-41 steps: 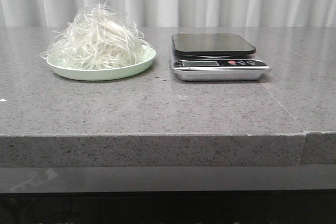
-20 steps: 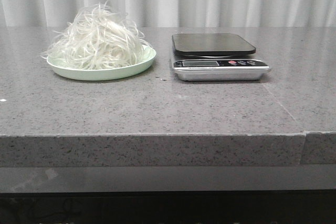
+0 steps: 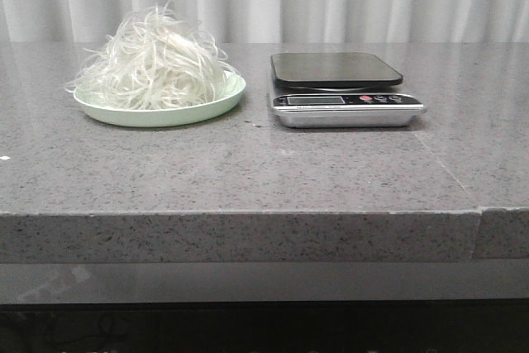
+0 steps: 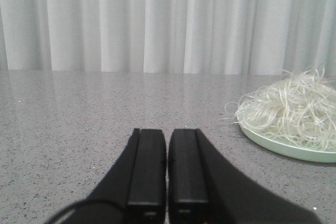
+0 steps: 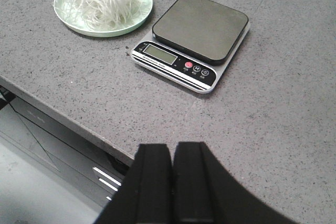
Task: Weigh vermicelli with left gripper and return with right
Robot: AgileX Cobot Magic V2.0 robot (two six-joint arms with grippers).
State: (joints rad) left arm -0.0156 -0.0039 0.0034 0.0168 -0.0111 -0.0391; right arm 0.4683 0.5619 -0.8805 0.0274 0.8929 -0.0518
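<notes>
left tool [image 4: 167, 169]: fingers pressed together, holding nothing | right tool [image 5: 172, 182]: fingers together, holding nothing

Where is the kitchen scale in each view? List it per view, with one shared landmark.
Front view: kitchen scale right of centre, beside the pale green plate.
Left wrist view: not in it; only the plate with vermicelli shows.
Right wrist view: scale near centre.
Shared landmark: the plate.

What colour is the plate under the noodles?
Pale green; the plate shows best in the right wrist view.
</notes>
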